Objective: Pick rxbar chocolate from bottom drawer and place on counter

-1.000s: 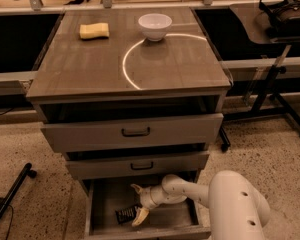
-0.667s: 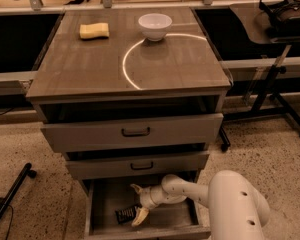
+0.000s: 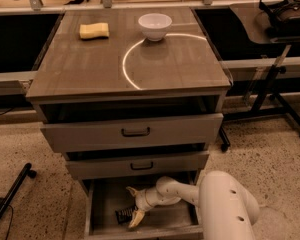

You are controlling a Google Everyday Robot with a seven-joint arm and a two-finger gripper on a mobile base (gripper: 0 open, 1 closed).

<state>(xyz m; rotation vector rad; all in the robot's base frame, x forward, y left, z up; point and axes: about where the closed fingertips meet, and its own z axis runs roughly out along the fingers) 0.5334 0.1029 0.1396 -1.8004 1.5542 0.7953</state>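
Observation:
The bottom drawer [image 3: 97, 204] is pulled open at the foot of the cabinet. The rxbar chocolate [image 3: 124, 215], a small dark bar with pale print lines, lies on the drawer floor at the left-centre. My gripper [image 3: 133, 205] reaches into the drawer from the right on a white arm. Its two pale fingers are spread apart, one above and one below the bar's right end. The counter [image 3: 85, 69] is the grey-brown cabinet top with a bright curved light arc.
A white bowl [image 3: 155, 25] and a yellow sponge [image 3: 94, 30] sit at the back of the counter. The two upper drawers [image 3: 135, 132] with black handles stand slightly open above the gripper. A black stand leg [image 3: 12, 194] is at the left, a desk frame [image 3: 275, 94] at the right.

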